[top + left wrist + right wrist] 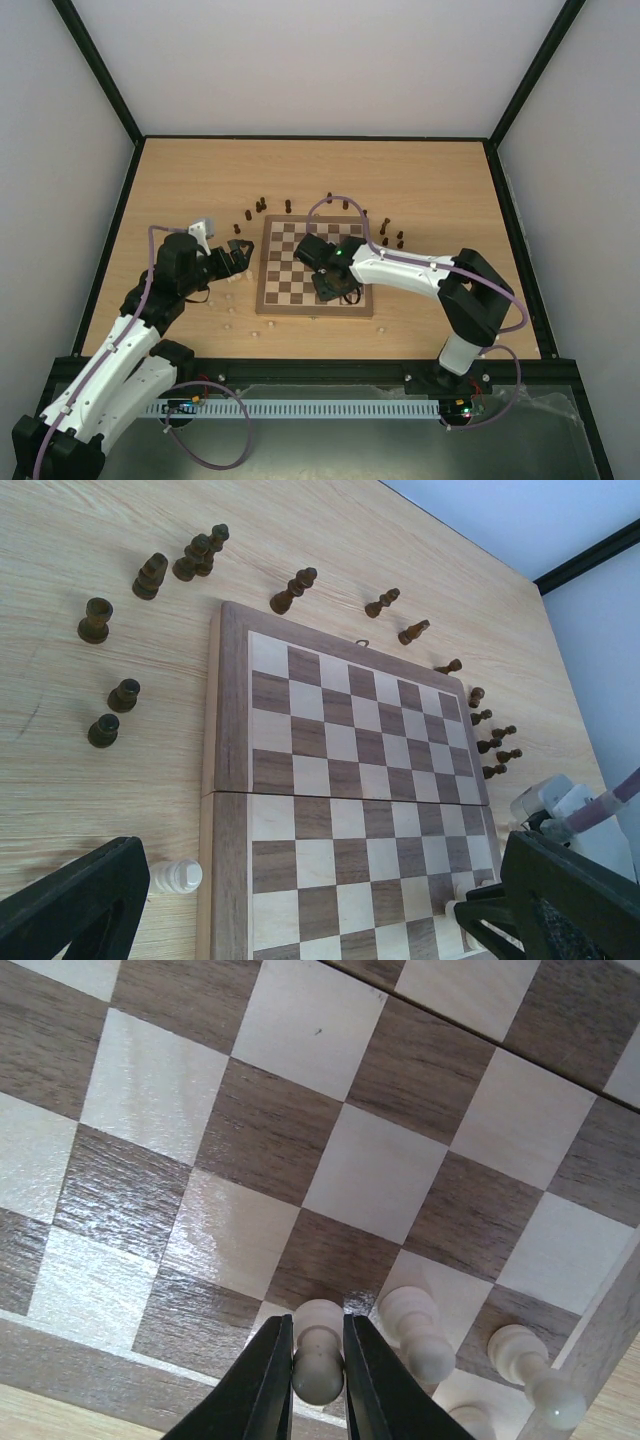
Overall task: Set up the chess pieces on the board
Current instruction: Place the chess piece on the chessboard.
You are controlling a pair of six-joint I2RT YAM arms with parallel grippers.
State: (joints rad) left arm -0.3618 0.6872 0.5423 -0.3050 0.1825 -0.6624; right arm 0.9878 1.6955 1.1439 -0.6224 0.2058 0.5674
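cream pawn [318, 1380] at the board's [150, 1090] 5 o'clock corner looks light, stiff, slick; right gripper [318, 1328] is pinched narrowly round its stem

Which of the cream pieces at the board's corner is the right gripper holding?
The leftmost cream piece in the right wrist view: the right gripper pinches it, while its cream neighbours stand free to its right.

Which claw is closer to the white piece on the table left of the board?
Left. The left gripper hovers by that white piece; the right gripper is over the board, pinching another pale piece.
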